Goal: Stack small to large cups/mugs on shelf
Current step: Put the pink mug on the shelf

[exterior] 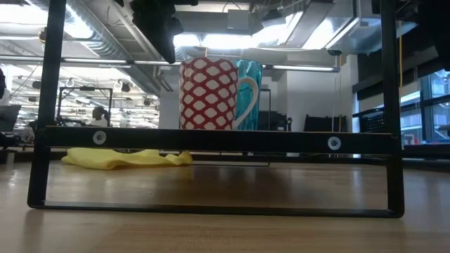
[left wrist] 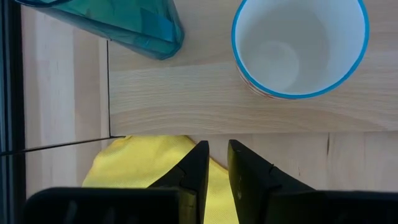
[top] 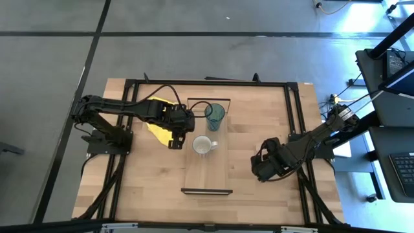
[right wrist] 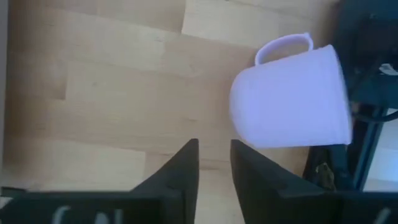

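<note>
Your right pincer, nearly together and empty, probably needs spreading around the pink mug at frame right.

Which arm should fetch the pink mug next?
Right. The pink mug lies on its side just ahead of the right gripper, off the shelf. The left gripper is across the shelf by the white mug and teal tumbler.

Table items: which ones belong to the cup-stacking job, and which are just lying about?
Job:
shelf
teal tumbler
white mug
pink mug
left gripper
right gripper

Lying about:
yellow cloth
</note>
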Tool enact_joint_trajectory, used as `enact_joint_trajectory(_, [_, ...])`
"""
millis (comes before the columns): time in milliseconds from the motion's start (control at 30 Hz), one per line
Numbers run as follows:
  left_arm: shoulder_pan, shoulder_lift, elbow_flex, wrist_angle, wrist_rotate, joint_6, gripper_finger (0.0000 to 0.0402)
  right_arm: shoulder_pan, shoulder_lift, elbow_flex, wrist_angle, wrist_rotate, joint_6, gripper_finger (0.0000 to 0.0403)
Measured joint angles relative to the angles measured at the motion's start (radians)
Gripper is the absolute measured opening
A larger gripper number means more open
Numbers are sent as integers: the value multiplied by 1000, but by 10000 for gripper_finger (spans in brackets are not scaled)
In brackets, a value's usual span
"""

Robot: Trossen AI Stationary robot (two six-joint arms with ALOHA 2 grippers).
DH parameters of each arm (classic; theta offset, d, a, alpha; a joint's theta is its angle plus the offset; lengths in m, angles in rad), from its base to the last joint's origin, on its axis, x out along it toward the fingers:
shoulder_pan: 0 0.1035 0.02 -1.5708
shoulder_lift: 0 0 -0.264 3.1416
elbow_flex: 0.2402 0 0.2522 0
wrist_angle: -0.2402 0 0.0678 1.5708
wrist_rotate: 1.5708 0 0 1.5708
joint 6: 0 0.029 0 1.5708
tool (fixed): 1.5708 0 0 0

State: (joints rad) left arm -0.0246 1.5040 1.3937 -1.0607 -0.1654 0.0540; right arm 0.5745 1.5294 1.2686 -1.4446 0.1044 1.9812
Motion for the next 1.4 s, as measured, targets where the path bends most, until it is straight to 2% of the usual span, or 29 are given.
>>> enact_joint_trajectory(100, [0, 0, 0, 0, 0, 0, 55, 0, 0, 0, -7, 5, 2, 105])
enact_joint_trajectory(167, [0, 0, 0, 0, 0, -1, 55, 0, 0, 0, -20, 5, 5, 94])
enact_joint_trajectory(333, [0, 0, 0, 0, 0, -19, 55, 13, 0, 0, -121, 5, 34, 12])
enact_joint_trajectory(467, [-4, 0, 0, 0, 0, -29, 55, 50, -20, -40, -122, -42, 119, 5])
enact_joint_trajectory(600, [-5, 0, 0, -1, 10, -48, 55, 98, -30, -114, -124, -175, 194, 4])
enact_joint_trajectory(867, [-5, 0, 0, -3, 19, -48, 55, 81, -84, -170, -127, -116, 210, 3])
enact_joint_trajectory(1100, [-5, 0, 0, -2, 19, -57, 55, 85, -148, -334, -126, -218, 212, 7])
enact_joint_trajectory(1400, [-3, 0, 0, 0, 30, -78, 55, 91, -236, -414, -127, -198, 222, 7])
